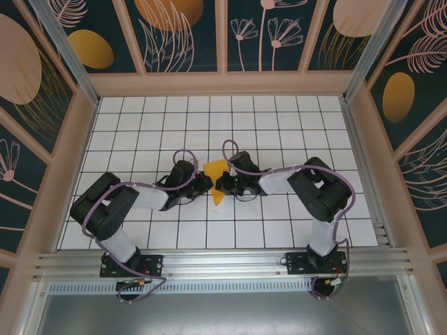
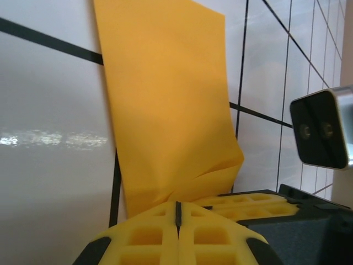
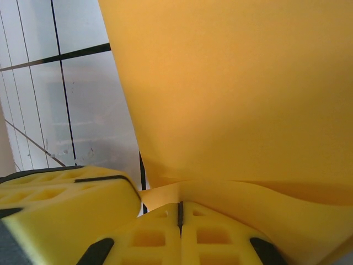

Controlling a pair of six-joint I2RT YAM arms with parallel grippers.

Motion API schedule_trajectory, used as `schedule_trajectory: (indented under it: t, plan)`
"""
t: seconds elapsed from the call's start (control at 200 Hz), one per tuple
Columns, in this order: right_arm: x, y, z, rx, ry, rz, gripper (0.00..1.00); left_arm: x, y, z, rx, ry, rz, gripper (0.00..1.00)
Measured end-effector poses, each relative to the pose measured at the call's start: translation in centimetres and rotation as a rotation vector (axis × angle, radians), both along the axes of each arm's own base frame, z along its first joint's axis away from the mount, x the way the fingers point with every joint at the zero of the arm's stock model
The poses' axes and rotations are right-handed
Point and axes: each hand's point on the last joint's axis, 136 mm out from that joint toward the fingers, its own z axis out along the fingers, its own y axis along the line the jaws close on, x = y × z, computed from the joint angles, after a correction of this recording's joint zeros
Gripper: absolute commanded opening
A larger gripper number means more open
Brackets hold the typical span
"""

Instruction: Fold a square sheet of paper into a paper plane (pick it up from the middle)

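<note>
Left gripper [image 2: 177,214] and right gripper [image 3: 180,213] are each clamped shut on the square sheet of paper [image 2: 171,110], which stands just beyond both fingertips, buckled. No dart shape yet; judged early, most folds remain.

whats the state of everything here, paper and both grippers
square sheet of paper: pinched at two points side by side, buckled and creased near the grip, not yet a plane
left gripper: shut on the paper, pads pressed together
right gripper: shut on the paper, right next to the left one
</note>
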Motion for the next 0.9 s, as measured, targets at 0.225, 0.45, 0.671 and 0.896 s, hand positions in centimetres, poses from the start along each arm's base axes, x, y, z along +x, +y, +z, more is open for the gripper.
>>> schedule_trajectory:
  t: [0.225, 0.45, 0.671, 0.896]
  plan:
    - [0.0, 0.0, 0.1, 0.000, -0.003, 0.002, 0.03, -0.1, 0.1, -0.8, 0.015, 0.020, 0.001, 0.01]
    - [-0.6, -0.5, 0.6, -0.023, -0.012, 0.030, 0.05, -0.3, 0.3, -1.3, 0.030, 0.037, 0.003, 0.01]
    - [-1.7, 0.0, 3.8, 0.004, -0.075, 0.106, 0.06, -0.2, 0.2, -1.3, 0.030, 0.039, 0.002, 0.01]
    - [-3.9, 0.5, 3.4, -0.002, -0.053, 0.169, 0.06, -0.2, 0.2, -1.3, 0.030, 0.039, 0.001, 0.01]
